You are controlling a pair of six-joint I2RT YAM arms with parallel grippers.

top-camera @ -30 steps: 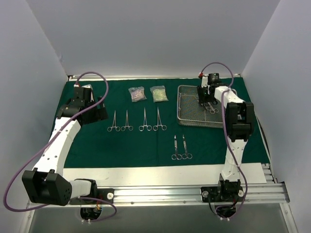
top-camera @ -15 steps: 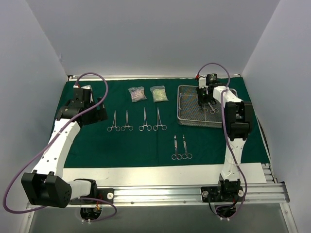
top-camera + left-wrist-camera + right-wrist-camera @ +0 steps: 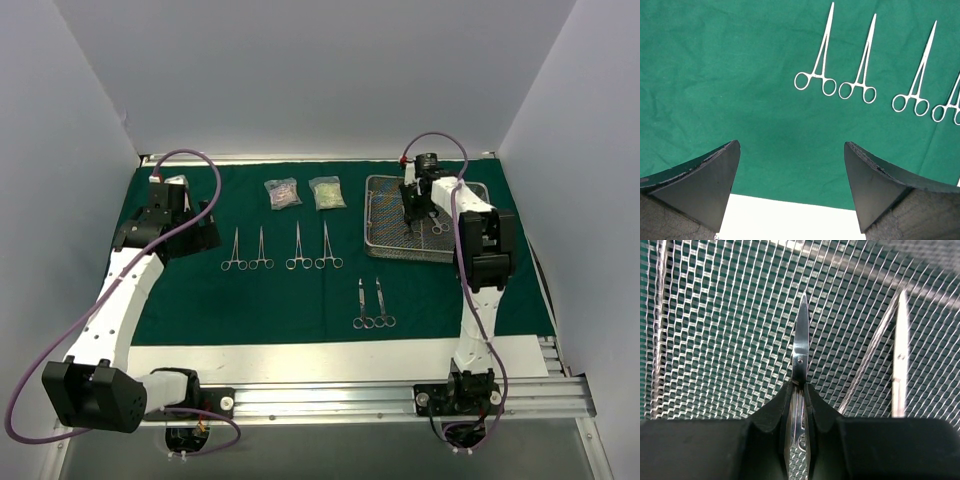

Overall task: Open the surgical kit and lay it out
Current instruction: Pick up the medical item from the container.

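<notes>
The surgical kit's green cloth [image 3: 290, 295] lies spread flat. On it are two clear packets [image 3: 282, 193], a row of several steel instruments [image 3: 298, 250] and two more [image 3: 372, 305]. The wire-mesh tray [image 3: 385, 245] sits at the back right. My right gripper [image 3: 410, 212] hangs over the tray, shut on a pair of scissors [image 3: 801, 345] whose tip sticks out past the gripper [image 3: 799, 386]. A second instrument [image 3: 899, 355] lies on the mesh beside it. My left gripper [image 3: 791, 143] is open over bare cloth, with nothing between its fingers, near the row's ring handles [image 3: 812, 82].
A white strip of table [image 3: 330, 360] runs along the cloth's near edge, with the arms' metal rail [image 3: 400, 398] in front of it. White walls close in the back and both sides.
My right gripper has closed on the scissors in the tray and shifted slightly to the left. The left arm has barely moved.
</notes>
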